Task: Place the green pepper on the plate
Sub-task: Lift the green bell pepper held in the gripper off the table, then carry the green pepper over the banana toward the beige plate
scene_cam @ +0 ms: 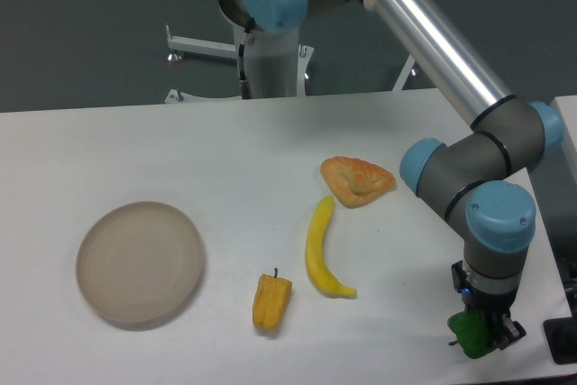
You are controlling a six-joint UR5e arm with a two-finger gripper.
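Observation:
The green pepper is over the front right of the table, small, glossy and bright green. My gripper points down at a slight tilt over it, and its fingers stand around the pepper, shut on it. The arm's wrist hides part of the pepper. I cannot tell whether the pepper still rests on the table. The plate lies far to the left, round, beige and bare.
A yellow-orange pepper lies right of the plate. A banana and an orange pastry sit between plate and gripper. A dark object is at the table's right edge, close to the gripper.

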